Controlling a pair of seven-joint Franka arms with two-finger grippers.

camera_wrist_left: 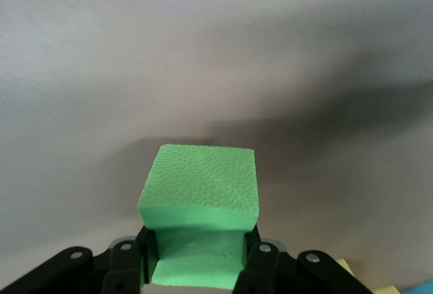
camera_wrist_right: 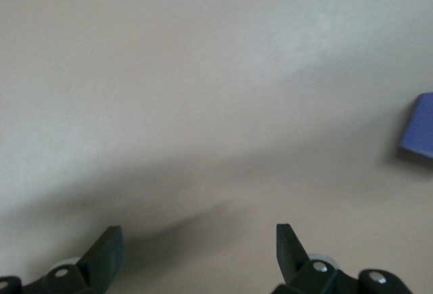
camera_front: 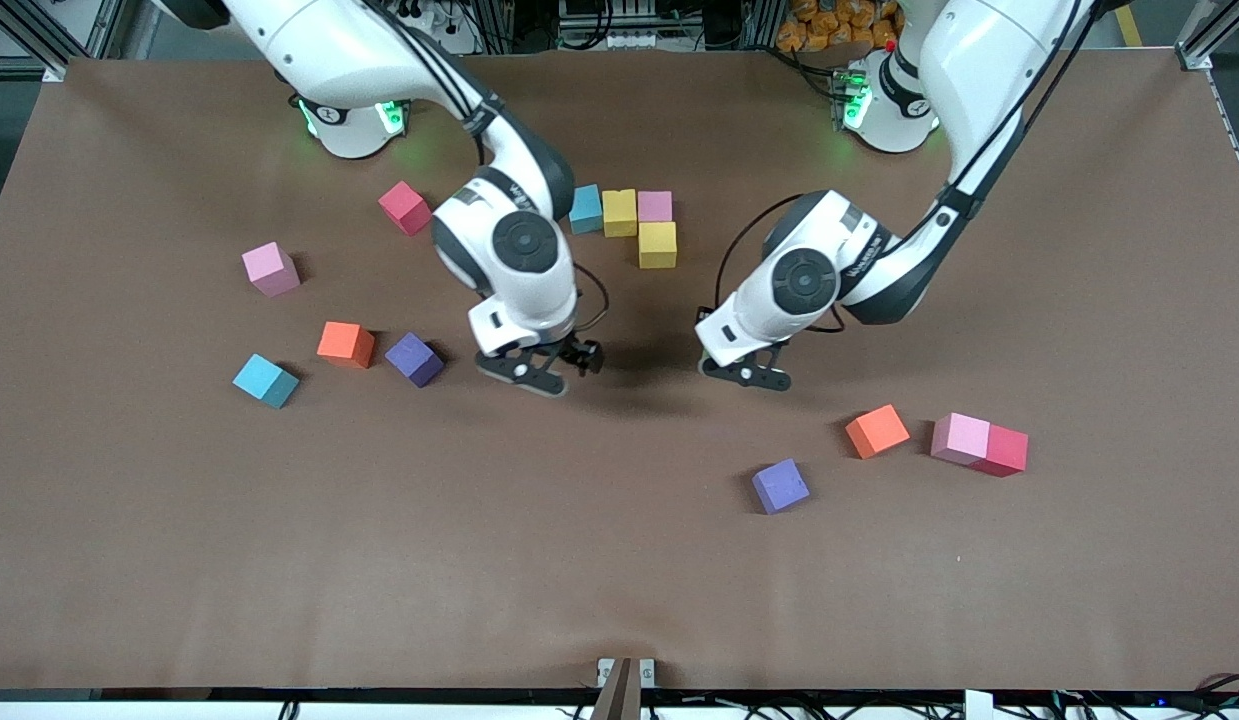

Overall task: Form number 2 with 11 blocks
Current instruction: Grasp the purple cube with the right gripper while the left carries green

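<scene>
My left gripper [camera_front: 749,375] [camera_wrist_left: 198,253] hangs low over the middle of the table, shut on a green block [camera_wrist_left: 200,196] that the hand hides in the front view. Beside it my right gripper [camera_front: 537,376] [camera_wrist_right: 199,247] stands open over bare table with nothing between its fingers. A cyan block [camera_front: 585,209], a yellow block [camera_front: 620,212] and a pink block [camera_front: 655,206] form a row near the bases, with another yellow block [camera_front: 657,244] below the pink one. A purple block [camera_front: 415,359] [camera_wrist_right: 419,126] lies beside the right gripper.
Toward the right arm's end lie an orange block [camera_front: 345,344], a cyan block [camera_front: 265,380], a pink block [camera_front: 271,269] and a red cube [camera_front: 405,207]. Toward the left arm's end lie an orange block [camera_front: 877,431], a purple block [camera_front: 781,486], and a pink block [camera_front: 960,438] touching a red cube [camera_front: 1003,451].
</scene>
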